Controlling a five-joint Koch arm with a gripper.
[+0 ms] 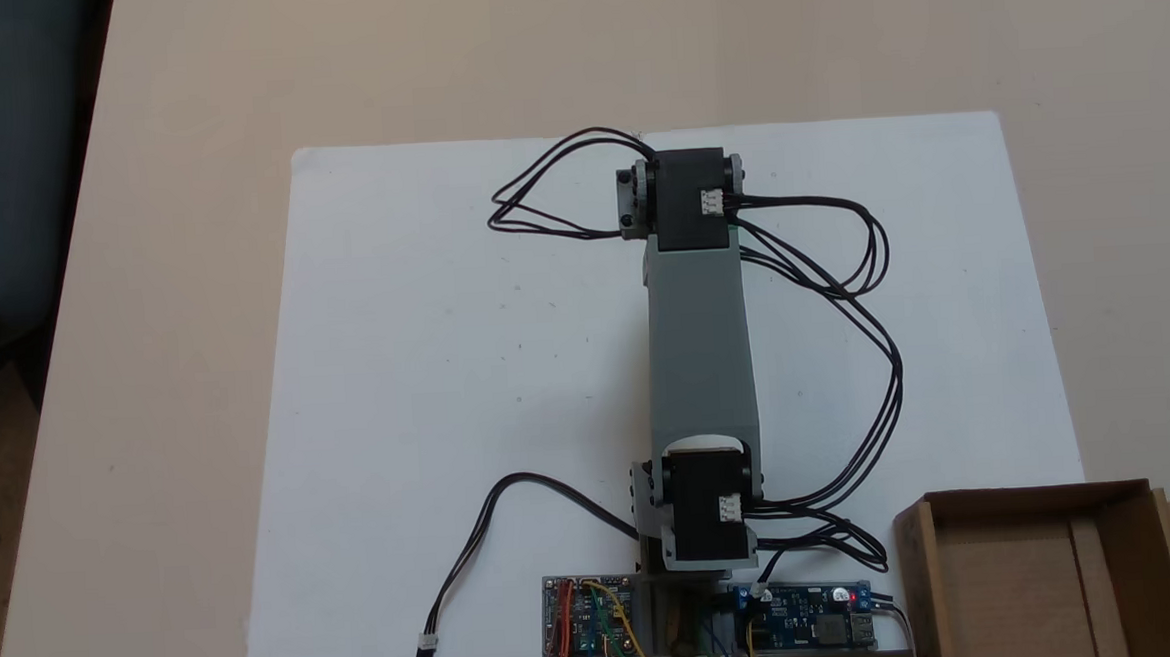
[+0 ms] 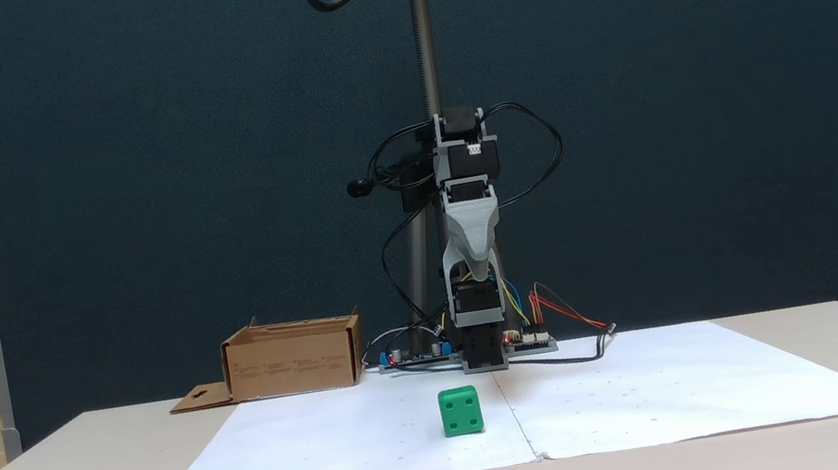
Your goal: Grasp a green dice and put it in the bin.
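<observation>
A green dice (image 2: 460,411) sits on open white paper (image 2: 335,450) mid-bench, well apart from the empty cardboard bin (image 1: 1043,565) at the bench (image 1: 192,289) edge, the arm's hand (image 2: 479,272) empty, whether open or closed indiscernible.

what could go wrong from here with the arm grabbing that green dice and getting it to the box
1. The green dice is small and sits free on the white paper; an off-centre closing of the gripper could nudge it away rather than grip it.
2. The bin stands beside the circuit boards, so a release short of it might drop the dice on the electronics.
3. Loose black cables loop beside the arm and could snag during a swing.
</observation>
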